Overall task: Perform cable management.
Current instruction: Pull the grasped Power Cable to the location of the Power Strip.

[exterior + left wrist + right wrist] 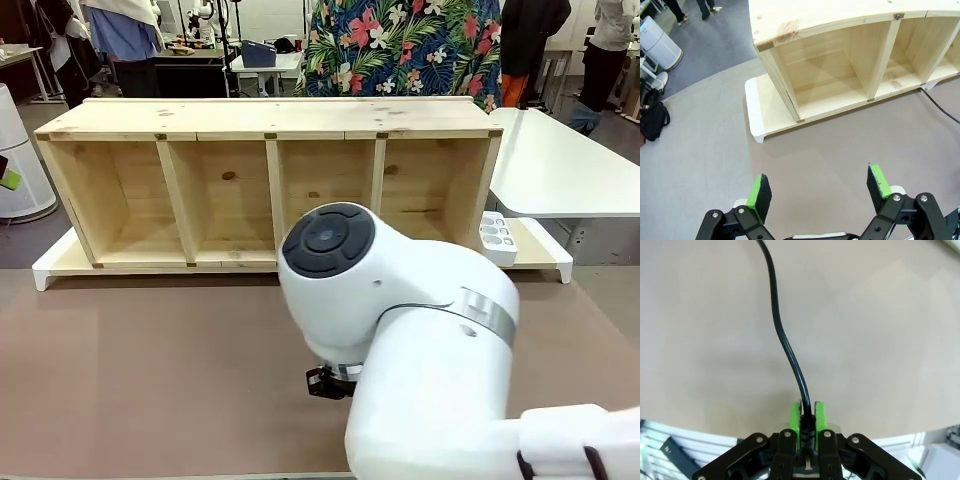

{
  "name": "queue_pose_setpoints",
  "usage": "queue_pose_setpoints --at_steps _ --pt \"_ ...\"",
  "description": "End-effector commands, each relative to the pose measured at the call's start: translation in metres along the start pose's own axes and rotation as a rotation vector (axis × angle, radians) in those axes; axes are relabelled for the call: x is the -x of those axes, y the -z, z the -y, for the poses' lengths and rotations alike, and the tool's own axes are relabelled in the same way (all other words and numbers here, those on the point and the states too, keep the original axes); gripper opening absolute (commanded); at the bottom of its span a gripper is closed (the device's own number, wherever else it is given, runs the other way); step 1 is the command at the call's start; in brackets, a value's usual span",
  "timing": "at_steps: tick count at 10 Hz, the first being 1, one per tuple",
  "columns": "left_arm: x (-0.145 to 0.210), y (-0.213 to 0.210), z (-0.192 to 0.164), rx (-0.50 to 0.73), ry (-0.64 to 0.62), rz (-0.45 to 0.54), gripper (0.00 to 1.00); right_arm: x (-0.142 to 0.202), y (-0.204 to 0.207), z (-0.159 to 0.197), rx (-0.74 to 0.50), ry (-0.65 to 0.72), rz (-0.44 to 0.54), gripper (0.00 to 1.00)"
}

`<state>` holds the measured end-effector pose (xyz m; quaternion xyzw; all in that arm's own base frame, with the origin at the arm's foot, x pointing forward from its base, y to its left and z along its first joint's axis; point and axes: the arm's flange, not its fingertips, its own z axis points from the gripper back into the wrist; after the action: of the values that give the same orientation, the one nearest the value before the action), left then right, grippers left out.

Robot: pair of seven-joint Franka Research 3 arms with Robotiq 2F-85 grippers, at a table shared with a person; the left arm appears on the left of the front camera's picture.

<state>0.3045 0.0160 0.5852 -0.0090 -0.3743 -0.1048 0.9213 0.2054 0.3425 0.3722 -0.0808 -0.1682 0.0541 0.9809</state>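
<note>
- The right arm (400, 310) bulks across the lower middle of the front view. Its white joint hides the mat beneath it and the foot of the shelf's third compartment. A small black part juts out under it, too little of it showing to identify.
- In the right wrist view, the right gripper (807, 412) has its green pads pressed together, pinching the cable (785, 345) at a thicker black end. I cannot tell whether that end is the plug, as it sits buried between the pads.
- From the grip the cable curves away over bare brown mat and leaves by the top edge.
- In the left wrist view, another stretch of black cable lies on the mat near the shelf's base and is cut off by the right edge.
- The left gripper (820, 187) is spread wide above bare mat with nothing between its pads.
- The wooden shelf (270, 120) stands on a pale wooden base board (754, 112) with white ends along the mat's far edge, its four compartments open towards the robot.
- A white power strip (497, 238) sits just beside the shelf's right end.
- The mat (150, 360) left of the right arm lies open up to the base board.
</note>
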Motion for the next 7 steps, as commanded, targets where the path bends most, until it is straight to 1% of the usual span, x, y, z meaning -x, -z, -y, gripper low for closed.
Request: queue_pose_setpoints --at_steps 1,3,7 --pt "0.001 0.000 -0.001 0.002 -0.005 -0.004 1.00 0.014 0.004 0.036 -0.024 0.055 -0.008 0.15" --pt "0.001 0.000 -0.001 0.002 -0.005 -0.004 1.00 0.016 0.008 0.063 -0.034 0.114 -0.017 0.15" --pt "0.001 0.000 -0.001 0.002 -0.005 -0.004 1.00 0.018 0.022 0.112 -0.007 0.239 -0.060 0.15"
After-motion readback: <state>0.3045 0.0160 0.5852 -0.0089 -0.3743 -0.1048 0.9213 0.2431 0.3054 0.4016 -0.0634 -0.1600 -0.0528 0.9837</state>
